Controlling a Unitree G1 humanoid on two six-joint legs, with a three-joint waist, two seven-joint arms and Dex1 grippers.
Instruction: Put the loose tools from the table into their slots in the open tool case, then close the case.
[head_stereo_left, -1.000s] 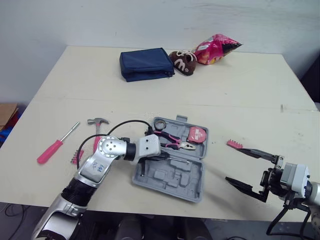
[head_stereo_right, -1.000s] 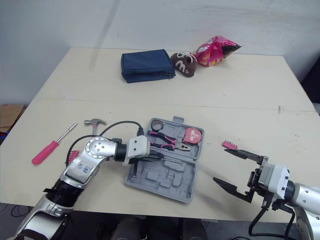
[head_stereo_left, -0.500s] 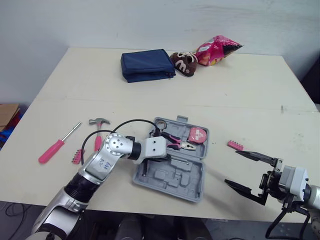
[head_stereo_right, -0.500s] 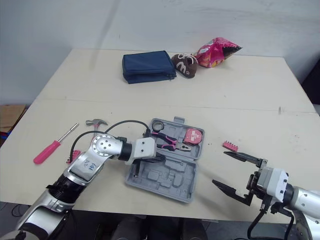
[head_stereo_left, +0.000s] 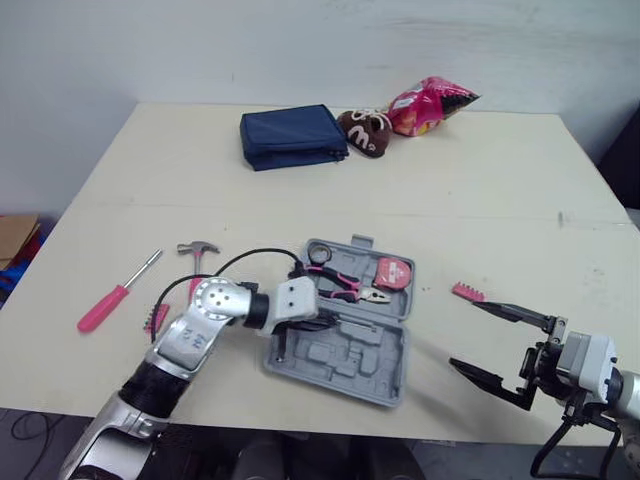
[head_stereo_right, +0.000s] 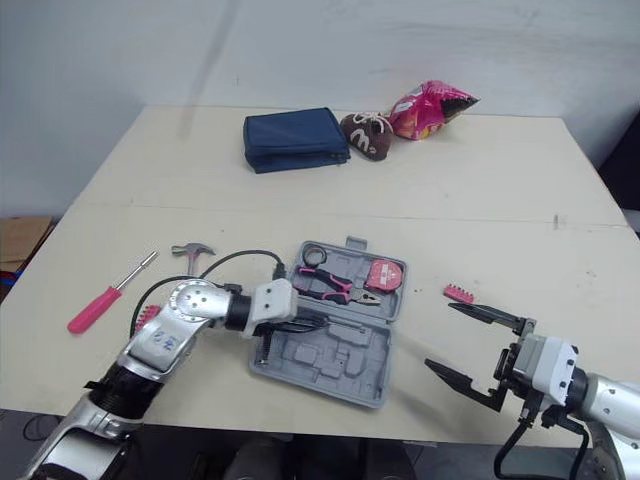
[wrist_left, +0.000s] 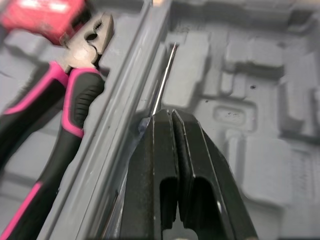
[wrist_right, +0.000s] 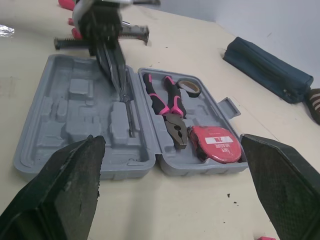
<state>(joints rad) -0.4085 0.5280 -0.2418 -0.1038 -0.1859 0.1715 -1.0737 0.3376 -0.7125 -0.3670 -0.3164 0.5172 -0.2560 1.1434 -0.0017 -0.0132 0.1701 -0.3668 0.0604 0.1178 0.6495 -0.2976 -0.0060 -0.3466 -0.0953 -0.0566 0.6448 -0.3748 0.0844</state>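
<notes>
Grey tool case (head_stereo_left: 345, 352) lies open on the table. My L fingers (wrist_left: 171, 119) are pressed together w/ no gap, tips over the slot beside its hinge ridge. Thin metal rod (wrist_left: 163, 75) lies just past those tips; can't tell if they touch it. Pink-handled pliers (head_stereo_left: 343, 285) and red tape measure (head_stereo_left: 392, 272) sit beyond them. R fingers (head_stereo_left: 461, 333) are spread wide, nothing between, well apart from the case, pink bit strip (head_stereo_left: 467, 292) near. Red screwdriver (head_stereo_left: 110, 302) and hammer (head_stereo_left: 197, 250) lie loose, well apart from L fingers.
</notes>
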